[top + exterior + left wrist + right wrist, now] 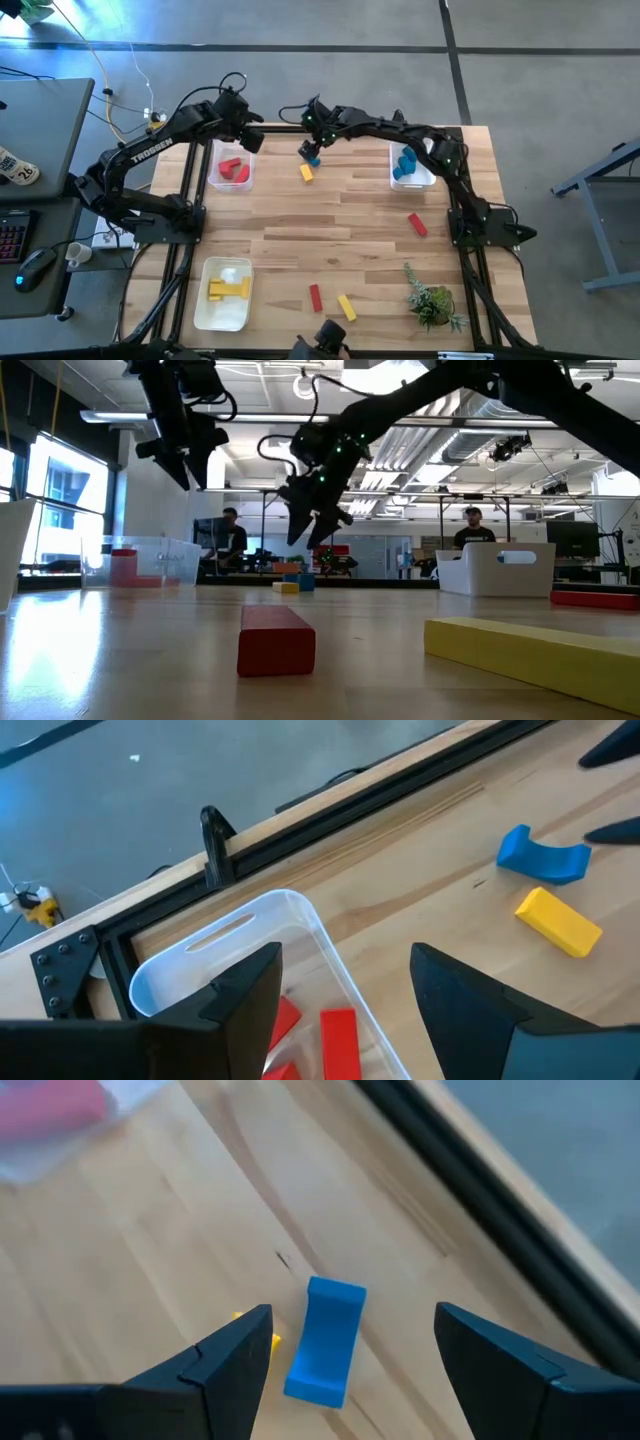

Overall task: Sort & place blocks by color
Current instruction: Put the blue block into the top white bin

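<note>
Fingers of the right gripper (pixel 345 1355) spread wide, empty, hovering right over the blue block (pixel 325 1342) at the table's far edge – yellow block (pixel 307 173) just beside it. Step in hand: lining up on blue. Next move, as I judge it – drop straight down, close across the narrow sides, carry to the blue bin (pixel 429 180). Left gripper (pixel 345 985) also apart, empty, above the red bin (pixel 308 913). 2 red and 1 yellow block lie loose nearer the front
</note>
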